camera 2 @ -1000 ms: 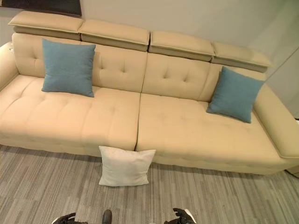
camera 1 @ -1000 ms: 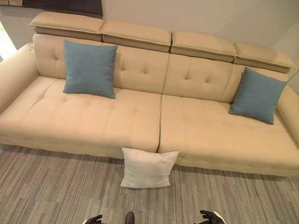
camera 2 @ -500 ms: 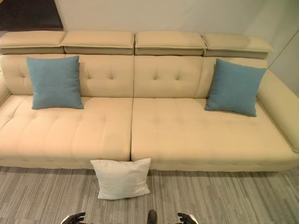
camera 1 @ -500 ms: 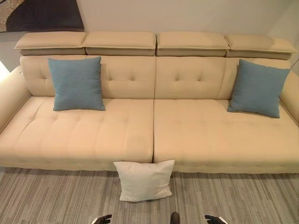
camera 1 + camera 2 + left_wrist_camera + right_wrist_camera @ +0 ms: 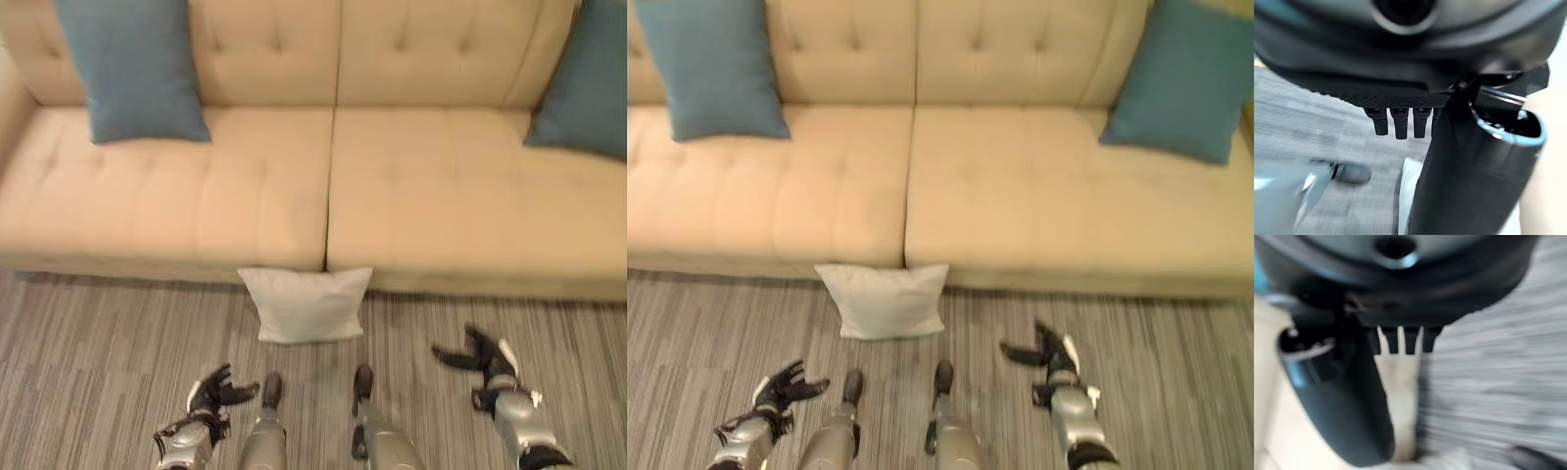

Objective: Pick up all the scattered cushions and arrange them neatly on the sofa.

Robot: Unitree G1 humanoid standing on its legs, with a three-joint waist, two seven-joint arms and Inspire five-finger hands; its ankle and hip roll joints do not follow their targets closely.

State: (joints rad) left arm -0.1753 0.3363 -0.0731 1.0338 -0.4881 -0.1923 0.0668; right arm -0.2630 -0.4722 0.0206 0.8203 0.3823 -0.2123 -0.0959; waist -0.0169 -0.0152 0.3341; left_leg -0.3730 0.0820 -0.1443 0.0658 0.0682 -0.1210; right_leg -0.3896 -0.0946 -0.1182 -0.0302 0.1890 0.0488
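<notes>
Both robot hands raised, left robot hand (image 5: 211,394), right robot hand (image 5: 483,356), white cushion (image 5: 307,303) between, ahead

- Head stereo pair: high up, looking steeply down at the sofa (image 5: 333,186) seat and striped floor (image 5: 88,343); both eyes share the white cushion (image 5: 884,300) and two blue cushions (image 5: 710,64), slightly offset.
- Left wrist cam: very close behind the left hand (image 5: 1459,166), facing along it over the floor toward the white cushion.
- Right wrist cam: equally close behind the right hand (image 5: 1342,396), facing sofa edge and floor.
</notes>
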